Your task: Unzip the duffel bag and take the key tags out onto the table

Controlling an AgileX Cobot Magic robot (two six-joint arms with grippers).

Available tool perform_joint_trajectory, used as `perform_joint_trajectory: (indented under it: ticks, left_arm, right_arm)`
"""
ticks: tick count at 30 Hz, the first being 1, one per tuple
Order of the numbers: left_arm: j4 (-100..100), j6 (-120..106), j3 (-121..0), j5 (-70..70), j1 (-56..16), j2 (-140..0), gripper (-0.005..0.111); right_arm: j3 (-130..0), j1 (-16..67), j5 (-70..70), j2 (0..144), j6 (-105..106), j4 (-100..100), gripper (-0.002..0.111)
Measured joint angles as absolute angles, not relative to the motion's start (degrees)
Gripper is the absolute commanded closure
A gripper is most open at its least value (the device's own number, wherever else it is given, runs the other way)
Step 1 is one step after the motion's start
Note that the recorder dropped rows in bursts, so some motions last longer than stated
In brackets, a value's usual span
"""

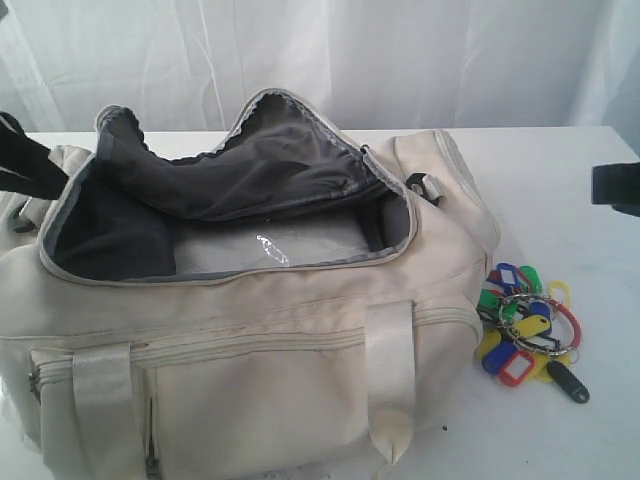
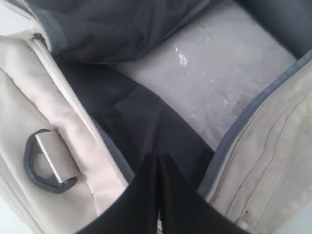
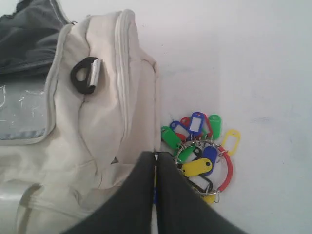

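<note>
White curtain [image 1: 400, 50] was recorded as the backdrop, behind a wide white tabletop [image 1: 560, 170].

Bag [image 1: 250, 400]: cream fabric, set on the tabletop. The main zip was found undone and the mouth gaping. Dark grey lining [image 1: 260, 170] was folded up along the far side, and a clear plastic sheet [image 1: 270, 250] was seen on the floor inside. Satin handles [image 1: 392, 380] were noted hanging down the near side, and a dark D-ring [image 1: 425, 187] was noted at the right end.

Tags [image 1: 527, 330]: one bunch in red, blue, yellow, green and black on metal rings, laid on the tabletop just beside the bag's right end, outside it.

Left gripper [image 2: 158, 158]: fingers were pressed together with nothing seen between them, positioned over the bag's left end above the lining.

Right gripper [image 3: 155, 155]: likewise closed and empty, positioned high over the bare tabletop to the right of the bag and the tags, with neither touched.
</note>
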State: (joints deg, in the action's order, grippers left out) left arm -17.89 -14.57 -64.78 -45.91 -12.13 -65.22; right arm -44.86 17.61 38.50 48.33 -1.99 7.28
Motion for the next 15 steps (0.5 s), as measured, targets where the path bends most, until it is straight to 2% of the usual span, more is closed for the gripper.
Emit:
perform_joint_trajectory:
  ticks: [7,15]
  left_arm:
    - [-15.0,-4.8,-64.7,-44.9,-12.1,-46.5,0.107]
    - [-11.1,0.6,-64.7,-54.8,-12.1,-22.4,0.107]
  right_arm:
    - [-43.5,17.6,44.8,34.6,-0.8,9.6,0.108]
    - [-43.4,17.6,52.4,16.6,-0.8,14.1,0.108]
